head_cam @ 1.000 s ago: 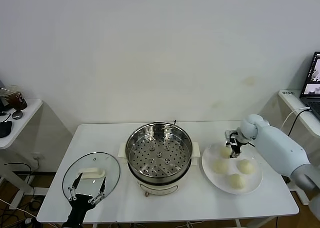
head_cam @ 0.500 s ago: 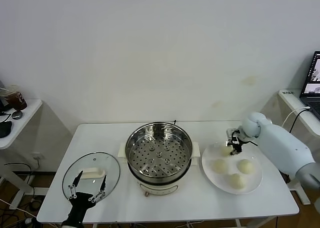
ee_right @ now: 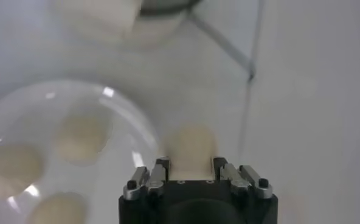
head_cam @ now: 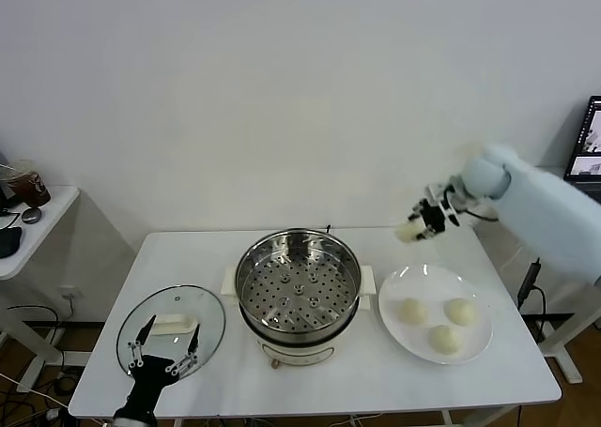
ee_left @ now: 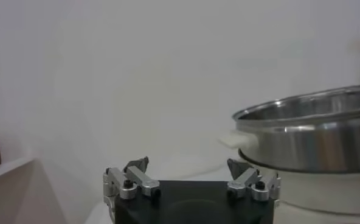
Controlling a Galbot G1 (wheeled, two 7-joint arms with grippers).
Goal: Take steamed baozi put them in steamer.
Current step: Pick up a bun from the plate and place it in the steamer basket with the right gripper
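Right gripper point(head_cam: 416, 228) fingers clamped one baozi point(head_cam: 407, 232) above surface point(head_cam: 376, 371), three baozi on plate point(head_cam: 409, 282), steamer point(head_cam: 298, 282) unfilled, left gripper point(head_cam: 161, 350) fingers spread wide over glass lid point(head_cam: 141, 316).

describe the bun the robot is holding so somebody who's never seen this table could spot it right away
Start at the steel steamer in the middle of the white table, then look to the white plate on the robot's right. Above the plate's far edge, the right end effector is shut on a cream baozi. It is the only bun in the air; the other three lie on the plate.
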